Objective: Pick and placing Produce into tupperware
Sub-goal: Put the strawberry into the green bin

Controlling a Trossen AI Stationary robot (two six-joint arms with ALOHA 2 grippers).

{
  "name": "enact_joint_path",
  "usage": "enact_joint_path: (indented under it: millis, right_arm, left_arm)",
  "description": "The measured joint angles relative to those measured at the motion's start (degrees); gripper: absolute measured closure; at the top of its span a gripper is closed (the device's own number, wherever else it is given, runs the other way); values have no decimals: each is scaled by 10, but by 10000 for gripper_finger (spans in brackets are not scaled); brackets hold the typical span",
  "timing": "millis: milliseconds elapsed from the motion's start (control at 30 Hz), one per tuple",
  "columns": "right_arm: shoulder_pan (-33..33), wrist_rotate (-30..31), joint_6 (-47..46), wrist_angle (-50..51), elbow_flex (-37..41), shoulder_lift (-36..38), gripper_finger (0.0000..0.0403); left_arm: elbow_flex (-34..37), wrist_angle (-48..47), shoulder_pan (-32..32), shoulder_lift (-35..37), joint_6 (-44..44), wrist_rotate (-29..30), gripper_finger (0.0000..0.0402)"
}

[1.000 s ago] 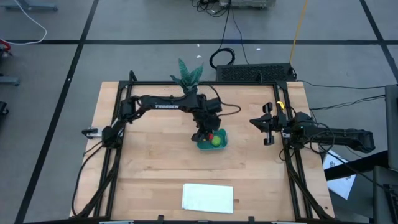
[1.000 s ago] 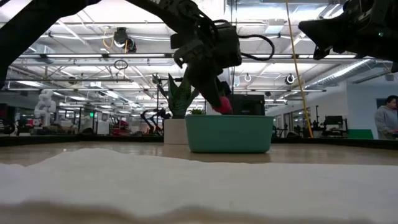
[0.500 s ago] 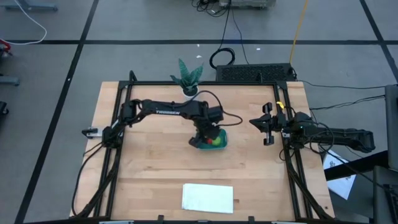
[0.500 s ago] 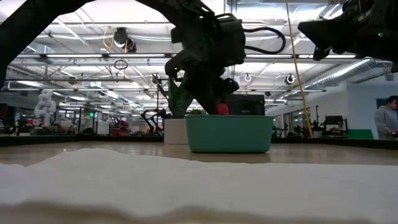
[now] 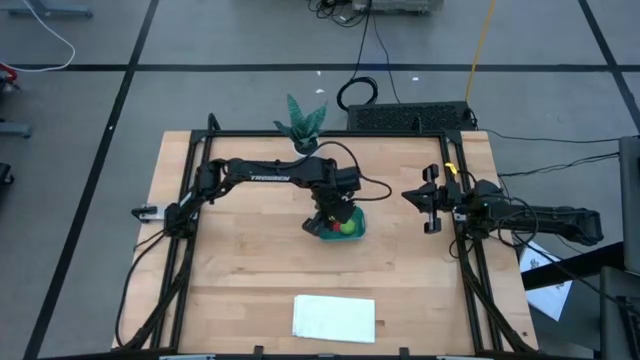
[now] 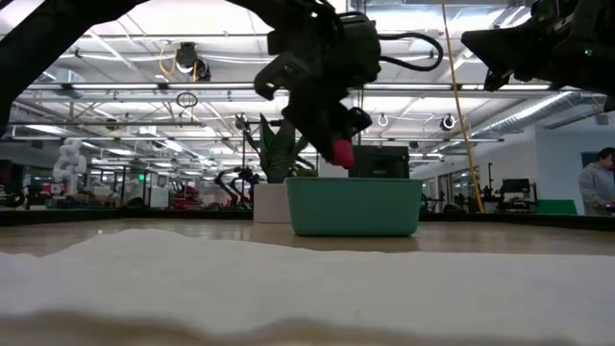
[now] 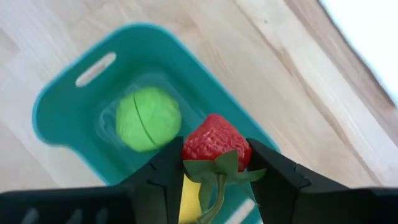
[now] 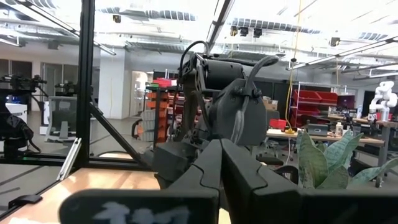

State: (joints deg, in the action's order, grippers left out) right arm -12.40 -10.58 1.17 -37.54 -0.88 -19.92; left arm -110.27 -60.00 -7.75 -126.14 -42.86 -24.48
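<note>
**Strawberry held over the tupperware**

The left gripper (image 7: 214,180) is clamped on the red strawberry (image 7: 215,142) just above the teal tupperware (image 7: 68,106), mid-table. Inside, one lime-green ball (image 7: 148,118) is seen; the yellow piece (image 7: 187,202) is mostly hidden. The right gripper (image 5: 432,202), fingers pressed together, is parked near the right edge.

The tabletop (image 5: 250,260) is seen as pale, matt wood with visible grain. The tupperware (image 7: 74,112) looks like smooth teal plastic with a slight sheen. The strawberry (image 7: 214,140) is shown with a dimpled, glossy red skin, and the lime-green ball (image 7: 148,118) appears smooth and matt.
</note>
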Motion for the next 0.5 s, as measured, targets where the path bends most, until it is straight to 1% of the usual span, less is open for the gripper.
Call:
enact_joint_path:
  millis: [133, 367, 500]
  right_arm:
    - [0, 0, 0, 1, 0, -1, 403]
    - [0, 0, 0, 3, 0, -4, 403]
    - [0, 0, 0, -7, 0, -8, 403]
  left_arm:
    - [-11, 0, 0, -9, -12, -14, 254]
    - [-6, -21, 0, -27, -22, -19, 254]
    - [-8, -9, -1, -32, -20, -13, 254]
